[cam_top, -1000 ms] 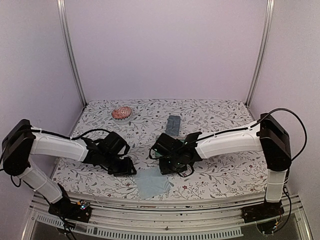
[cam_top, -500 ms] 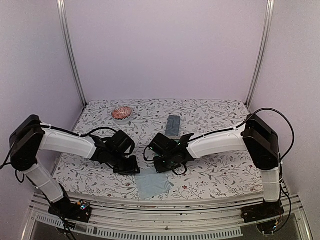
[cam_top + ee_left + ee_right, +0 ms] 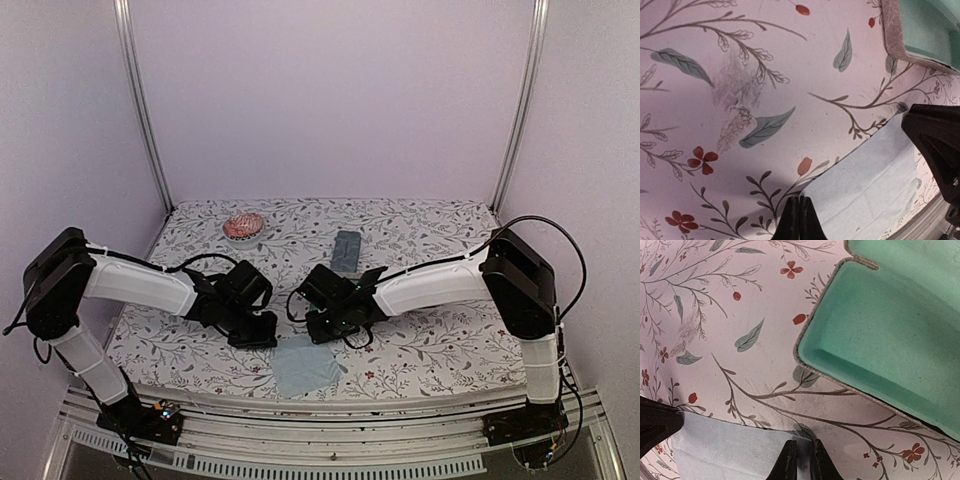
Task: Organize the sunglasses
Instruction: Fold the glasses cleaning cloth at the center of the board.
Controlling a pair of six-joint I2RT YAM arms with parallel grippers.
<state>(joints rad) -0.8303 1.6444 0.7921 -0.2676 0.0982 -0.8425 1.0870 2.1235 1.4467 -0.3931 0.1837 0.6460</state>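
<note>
now that both arms have closed in, left gripper (image 3: 799, 221) pinches and right gripper (image 3: 801, 460) closes on adjacent corners of the light blue square cloth (image 3: 865, 185), seemingly ready to lift.

left gripper (image 3: 799, 220) closed on corner of light blue square cloth (image 3: 870, 185) | open grey felt case with mint-green lining (image 3: 927, 27) near cloth | floral-print tablecloth (image 3: 740, 75)

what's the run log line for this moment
left tool: shut on cloth corner | right tool: closing on another corner | case: open, beside cloth | sunglasses: not visible
</note>
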